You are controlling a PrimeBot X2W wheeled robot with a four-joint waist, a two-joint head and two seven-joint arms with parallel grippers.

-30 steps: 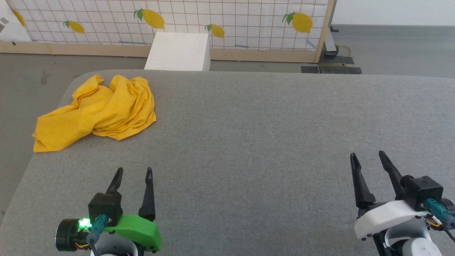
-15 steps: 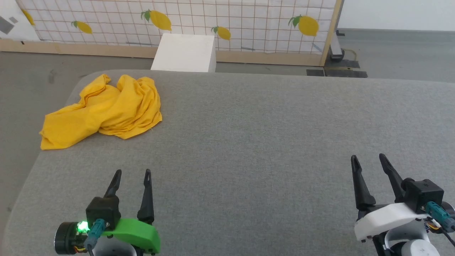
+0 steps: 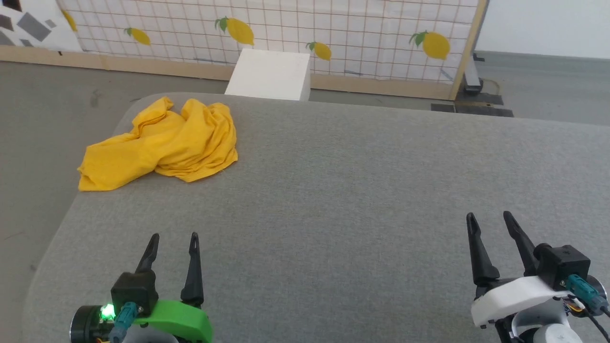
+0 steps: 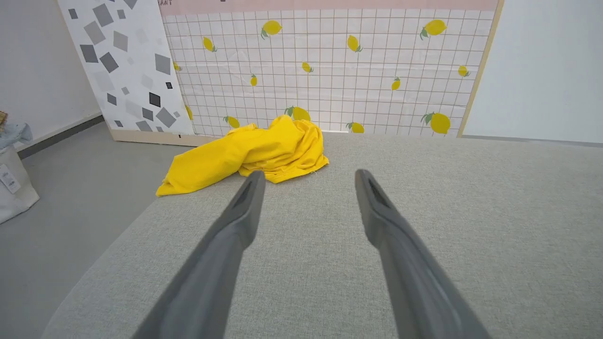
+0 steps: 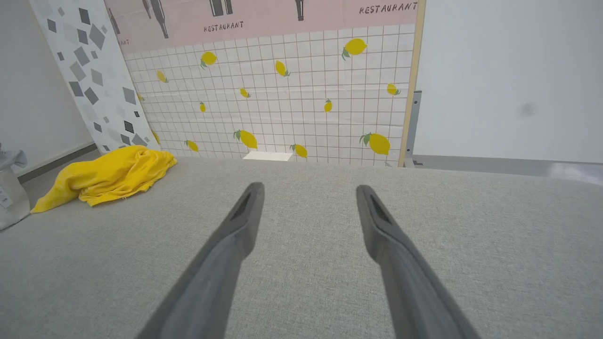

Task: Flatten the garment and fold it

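- The crumpled mustard-yellow cotton garment lies in a loose heap at the far left corner of the grey fabric-covered bench; one flat flap reaches the bench's left edge.
- No print shows on the folds facing the cameras.
- The left gripper, on a green mount, hovers over the near left part of the bench, its two dark fingers spread wide and holding nothing.
- In the left wrist view the garment lies ahead of the gripper, well apart from its fingertips.
- The right gripper, on a white mount, hovers over the near right part of the bench, likewise wide apart and empty.
- In the right wrist view the garment sits far off to the left of that gripper.
- Beyond the bench stand a white box and a lemon-printed grid panel on the grey floor.
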